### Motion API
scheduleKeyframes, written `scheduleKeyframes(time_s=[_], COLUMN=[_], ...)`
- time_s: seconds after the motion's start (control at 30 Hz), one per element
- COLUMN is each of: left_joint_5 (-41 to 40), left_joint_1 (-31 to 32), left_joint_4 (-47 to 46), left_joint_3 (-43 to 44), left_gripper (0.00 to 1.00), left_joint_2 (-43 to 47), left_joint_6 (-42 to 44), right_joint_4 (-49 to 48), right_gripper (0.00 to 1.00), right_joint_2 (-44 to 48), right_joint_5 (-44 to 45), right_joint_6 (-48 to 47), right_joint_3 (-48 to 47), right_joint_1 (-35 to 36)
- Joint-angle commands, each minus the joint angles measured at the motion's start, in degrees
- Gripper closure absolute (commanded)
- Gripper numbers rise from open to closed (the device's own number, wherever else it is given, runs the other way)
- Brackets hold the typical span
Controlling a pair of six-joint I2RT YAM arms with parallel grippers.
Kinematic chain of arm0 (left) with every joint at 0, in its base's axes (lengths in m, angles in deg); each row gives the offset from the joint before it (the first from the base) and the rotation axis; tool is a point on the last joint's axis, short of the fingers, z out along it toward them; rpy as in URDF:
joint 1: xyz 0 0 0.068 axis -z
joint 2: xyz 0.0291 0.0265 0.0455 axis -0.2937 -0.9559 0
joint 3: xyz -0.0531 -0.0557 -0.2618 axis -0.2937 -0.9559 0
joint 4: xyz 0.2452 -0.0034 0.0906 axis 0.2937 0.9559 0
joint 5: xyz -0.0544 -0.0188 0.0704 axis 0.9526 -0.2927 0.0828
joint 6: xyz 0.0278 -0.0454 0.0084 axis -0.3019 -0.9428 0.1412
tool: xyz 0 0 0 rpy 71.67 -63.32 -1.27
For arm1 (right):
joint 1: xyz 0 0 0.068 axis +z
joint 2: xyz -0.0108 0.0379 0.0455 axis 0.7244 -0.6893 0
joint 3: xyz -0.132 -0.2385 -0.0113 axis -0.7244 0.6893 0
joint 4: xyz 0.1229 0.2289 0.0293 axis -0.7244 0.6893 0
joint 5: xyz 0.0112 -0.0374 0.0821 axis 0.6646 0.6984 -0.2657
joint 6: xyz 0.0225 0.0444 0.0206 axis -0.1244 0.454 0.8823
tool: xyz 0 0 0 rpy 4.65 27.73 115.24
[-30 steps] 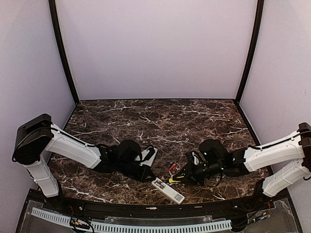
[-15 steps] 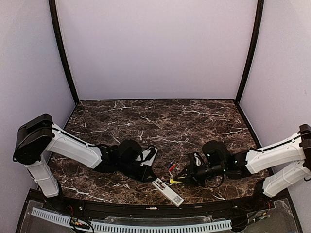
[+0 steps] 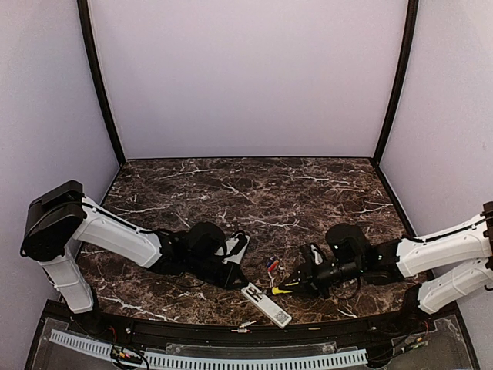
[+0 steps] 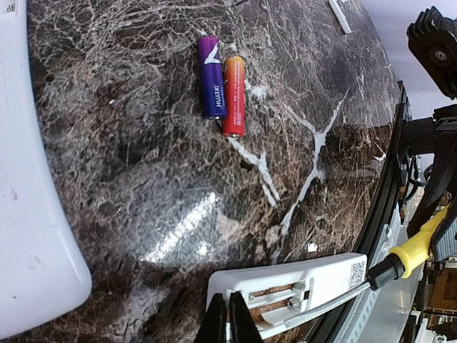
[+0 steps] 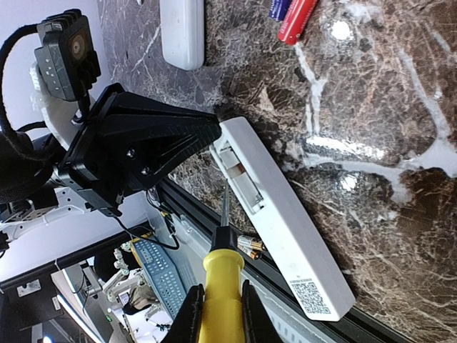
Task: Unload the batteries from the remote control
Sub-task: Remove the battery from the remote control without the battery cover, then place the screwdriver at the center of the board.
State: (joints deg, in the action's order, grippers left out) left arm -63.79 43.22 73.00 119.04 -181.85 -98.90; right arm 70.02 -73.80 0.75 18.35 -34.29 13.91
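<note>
The white remote control [image 3: 266, 304] lies back up at the table's front edge, its battery compartment [image 5: 239, 179] uncovered. Two batteries, one purple [image 4: 212, 77] and one orange-red [image 4: 233, 96], lie side by side on the marble behind it. Two gold-and-white batteries [image 5: 246, 248] lie in the channel past the table edge. My left gripper [image 4: 228, 309] is shut, its tips on the remote's end. My right gripper [image 5: 220, 293] is shut on the yellow-handled screwdriver [image 5: 222, 275], whose tip hovers beside the compartment.
A flat white rectangular piece [image 5: 182, 32] lies on the marble behind the remote, next to the left gripper. A thin white strip [image 4: 340, 14] lies farther back. The black front rail [image 3: 246, 333] runs just beyond the remote.
My right arm has drawn back to the right and a little nearer with the screwdriver. The left arm and the remote have stayed put.
</note>
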Motion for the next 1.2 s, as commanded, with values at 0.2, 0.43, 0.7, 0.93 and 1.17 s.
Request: scheduleKeyframes(time_s=[0.2, 0.43, 0.7, 0.93, 1.17], left_joint_5=[1.2, -2.8, -9.0, -7.1, -2.6], left_joint_1=[1.8, 1.7, -0.2, -12.1, -30.6], left_joint_4=[3.3, 5.9, 12.4, 19.1, 30.3], left_joint_3=[0.1, 0.2, 0.0, -0.6, 6.3], left_gripper=[0.85, 0.55, 0.45, 0.42, 0.34], left_joint_2=[0.2, 4.4, 11.8, 19.6, 27.3], left_joint_6=[0.6, 1.3, 3.7, 9.7, 20.1], right_joint_4=[8.5, 11.3, 20.9, 27.6, 17.9], right_gripper=[1.00, 1.00, 1.00, 1.00, 1.00], right_joint_2=[2.7, 5.6, 12.5, 18.1, 10.1], right_joint_5=[3.8, 6.7, 14.0, 17.3, 9.6], right_joint_6=[-7.4, -10.8, -14.0, -20.4, -32.3], right_joint_3=[-5.8, -7.3, -9.0, -8.6, -9.9], right_joint_1=[0.2, 0.2, -0.5, -7.2, -20.5])
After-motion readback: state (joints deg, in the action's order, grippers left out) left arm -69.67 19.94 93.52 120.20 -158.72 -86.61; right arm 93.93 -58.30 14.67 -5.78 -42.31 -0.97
